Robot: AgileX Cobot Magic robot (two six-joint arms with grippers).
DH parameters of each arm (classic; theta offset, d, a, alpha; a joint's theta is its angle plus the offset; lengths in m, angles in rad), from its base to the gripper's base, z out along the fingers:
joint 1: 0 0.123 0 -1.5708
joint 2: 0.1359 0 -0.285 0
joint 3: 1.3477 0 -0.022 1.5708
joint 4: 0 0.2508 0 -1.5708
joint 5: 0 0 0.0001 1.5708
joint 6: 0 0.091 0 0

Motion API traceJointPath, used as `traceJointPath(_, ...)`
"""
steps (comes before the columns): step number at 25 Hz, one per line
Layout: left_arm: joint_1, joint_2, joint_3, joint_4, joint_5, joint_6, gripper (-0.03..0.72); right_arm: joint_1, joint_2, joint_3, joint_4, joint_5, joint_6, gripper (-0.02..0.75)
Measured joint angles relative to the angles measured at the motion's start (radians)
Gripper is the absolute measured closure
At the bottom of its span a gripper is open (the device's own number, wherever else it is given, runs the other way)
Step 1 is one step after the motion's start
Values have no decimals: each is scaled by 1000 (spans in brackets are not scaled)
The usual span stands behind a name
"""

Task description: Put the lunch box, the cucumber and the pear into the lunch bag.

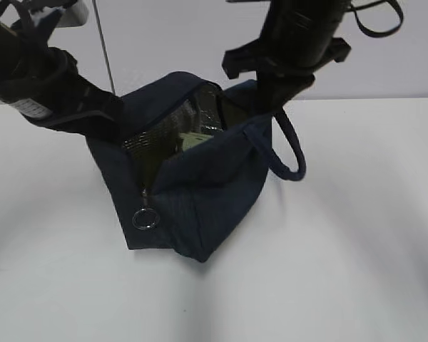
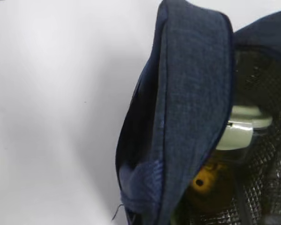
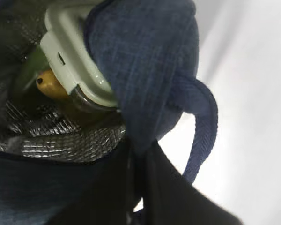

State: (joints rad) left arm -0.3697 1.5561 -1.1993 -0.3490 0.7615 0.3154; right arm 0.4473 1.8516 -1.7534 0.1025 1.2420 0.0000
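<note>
Dark gripper parts [image 3: 145, 197] fill the right wrist view's foreground, seemingly pinching the lunch bag [image 1: 200, 192] rim beside its loop handle [image 3: 201, 126]; its jaws are shut. Inside the bag the lunch box [image 3: 70, 51] lies over the pear [image 3: 51, 84], the cucumber [image 3: 30, 70] beside them. Left gripper unseen, at the opposite rim.

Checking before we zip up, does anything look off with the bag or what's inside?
Nothing spilled or damaged. The lunch bag is unzipped and pulled askew; the lunch box sits tilted inside on the pear, the cucumber beside it.
</note>
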Motion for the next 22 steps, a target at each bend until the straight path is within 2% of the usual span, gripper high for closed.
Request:
traceJointPath(5,-26,54,-29,-3,2,-11,706,-9,-51,203,-4,-108,-6,731)
traceJointPath(8,-26,66,-29,4,5,-13,657,-9,-56,242,-4,-165,0,697)
traceJointPath(11,-26,67,-29,17,15,-13,522,-9,-56,246,4,-187,0,542)
traceJointPath(13,-26,67,-29,23,24,-13,432,-9,-56,246,4,-187,0,399)
traceJointPath(15,-26,67,-29,25,34,-13,377,-9,-63,246,2,-187,-7,306)
traceJointPath(17,-26,57,-29,32,35,-13,358,-9,-81,250,-5,-201,-9,263)
traceJointPath(22,-26,-13,-29,50,31,-13,347,-9,-185,252,-64,-257,-12,240)
